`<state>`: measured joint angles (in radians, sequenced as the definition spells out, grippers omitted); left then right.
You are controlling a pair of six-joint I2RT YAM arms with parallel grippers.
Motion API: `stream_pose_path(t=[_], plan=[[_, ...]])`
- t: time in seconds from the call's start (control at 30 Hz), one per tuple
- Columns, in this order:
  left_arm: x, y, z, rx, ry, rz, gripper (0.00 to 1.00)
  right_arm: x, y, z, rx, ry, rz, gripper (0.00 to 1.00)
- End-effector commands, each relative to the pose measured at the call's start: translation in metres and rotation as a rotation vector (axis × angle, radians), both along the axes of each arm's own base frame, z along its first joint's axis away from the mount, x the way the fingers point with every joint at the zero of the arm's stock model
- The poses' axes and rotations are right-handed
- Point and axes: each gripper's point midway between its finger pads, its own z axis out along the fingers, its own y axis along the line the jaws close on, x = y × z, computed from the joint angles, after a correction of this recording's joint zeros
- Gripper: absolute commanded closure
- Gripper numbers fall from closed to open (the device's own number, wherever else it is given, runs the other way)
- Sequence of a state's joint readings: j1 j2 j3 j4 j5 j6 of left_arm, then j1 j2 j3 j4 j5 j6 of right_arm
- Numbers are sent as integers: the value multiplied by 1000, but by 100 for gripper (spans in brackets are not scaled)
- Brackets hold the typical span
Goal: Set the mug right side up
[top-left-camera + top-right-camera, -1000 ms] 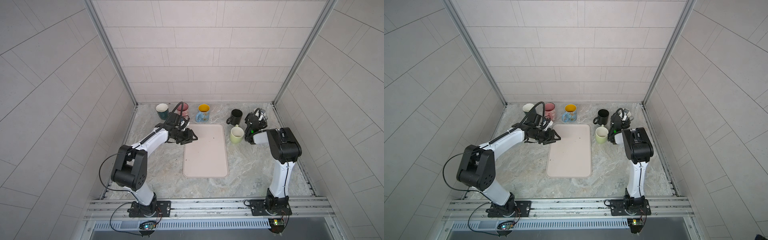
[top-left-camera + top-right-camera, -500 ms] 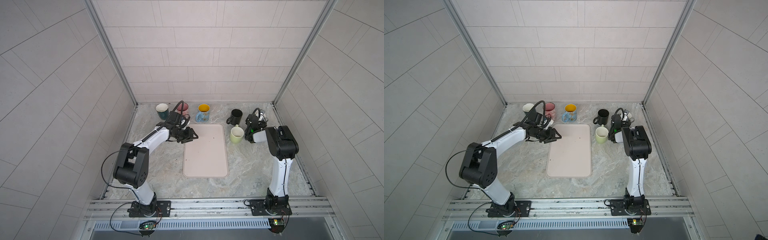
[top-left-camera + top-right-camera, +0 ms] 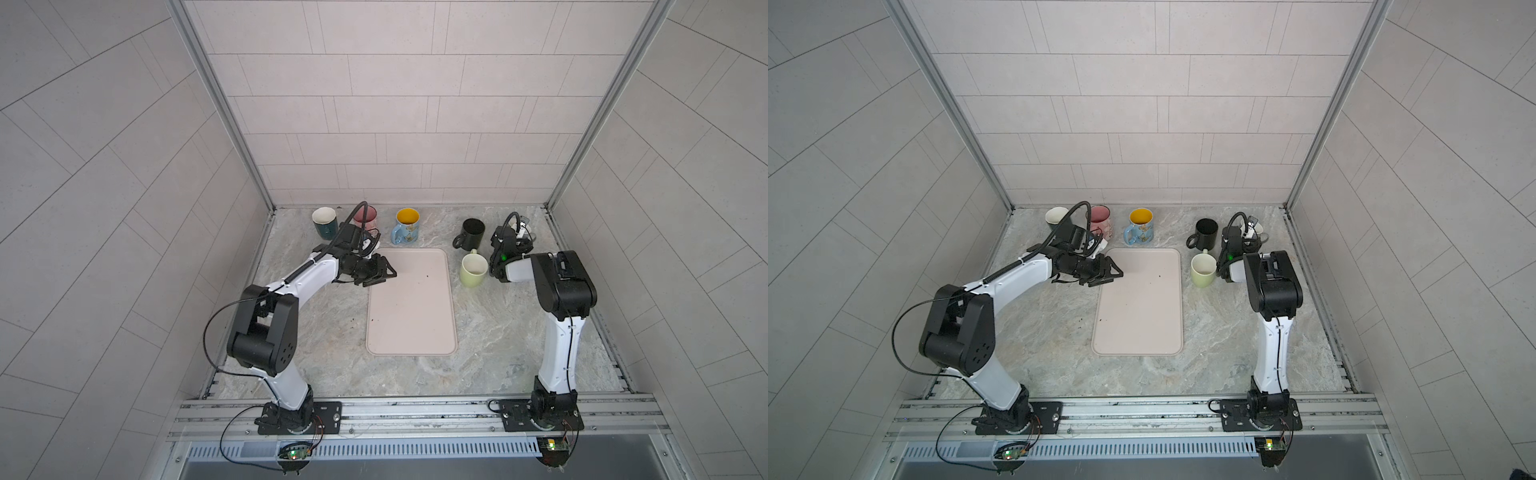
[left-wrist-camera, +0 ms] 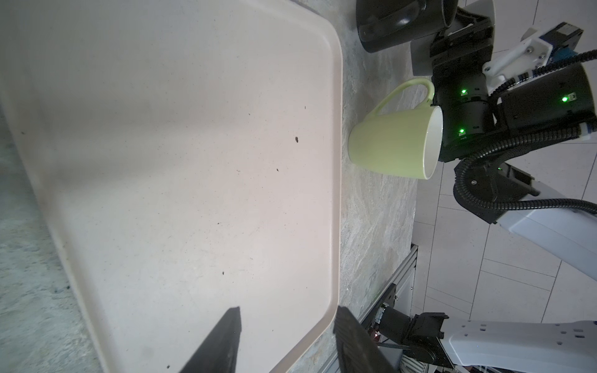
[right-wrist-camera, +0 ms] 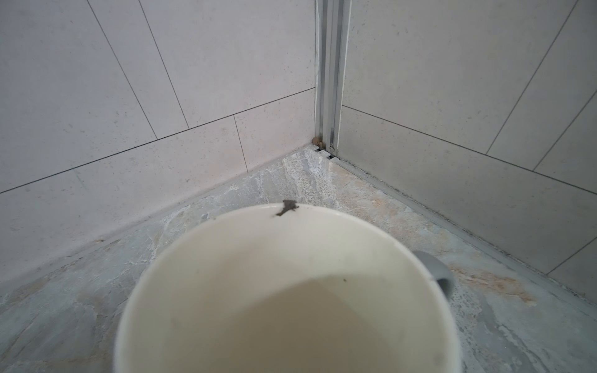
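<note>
The grey ceramic mug with a cream inside [image 5: 284,290] stands mouth-up beneath the right gripper [image 3: 519,240], at the upper right of the marble tabletop [image 3: 332,332] in both top views. Whether those jaws clasp it I cannot tell. The left gripper [image 4: 287,318] hangs part-open, empty. Lifting away with a jaw snagged could topple it, or the arm may bump the pale green mug [image 3: 473,270] nearby.

The tray [image 3: 411,307] is pink, the table [image 3: 498,332] marbled grey, the mug [image 5: 287,306] cream inside.
</note>
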<state>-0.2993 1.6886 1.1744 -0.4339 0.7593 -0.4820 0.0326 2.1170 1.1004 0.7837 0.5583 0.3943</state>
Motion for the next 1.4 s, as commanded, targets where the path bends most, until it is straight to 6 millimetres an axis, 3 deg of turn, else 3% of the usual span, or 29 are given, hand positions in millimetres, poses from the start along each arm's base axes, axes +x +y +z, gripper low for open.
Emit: stream_pose_path(t=[0.0, 0.2, 0.3, 0.6, 0.77, 0.87, 1.03, 1.13, 1.37], plan=[[8, -1, 8, -18, -32, 1, 47, 5, -3, 18, -1, -54, -25, 99], [7, -1, 11, -22, -40, -3, 47, 0, 0, 22, -22, -54, -14, 100], [6, -1, 16, -29, -50, -3, 47, -5, 4, 34, -30, -66, 2, 100], [9, 19, 54, -64, -142, 38, 47, -32, 27, 125, -89, -141, 71, 100], [3, 34, 72, -60, -190, 64, 47, -50, 55, 179, -108, -186, 180, 100], [-2, 46, 79, -54, -212, 92, 47, -56, 91, 202, -81, -196, 347, 100], [-8, 77, 92, -31, -236, 174, 47, -74, 170, 228, -46, -182, 688, 100], [-11, 93, 98, -17, -251, 215, 47, -88, 226, 233, -18, -161, 915, 100], [-13, 111, 104, 6, -271, 269, 47, -132, 351, 217, 1, -179, 1347, 100]])
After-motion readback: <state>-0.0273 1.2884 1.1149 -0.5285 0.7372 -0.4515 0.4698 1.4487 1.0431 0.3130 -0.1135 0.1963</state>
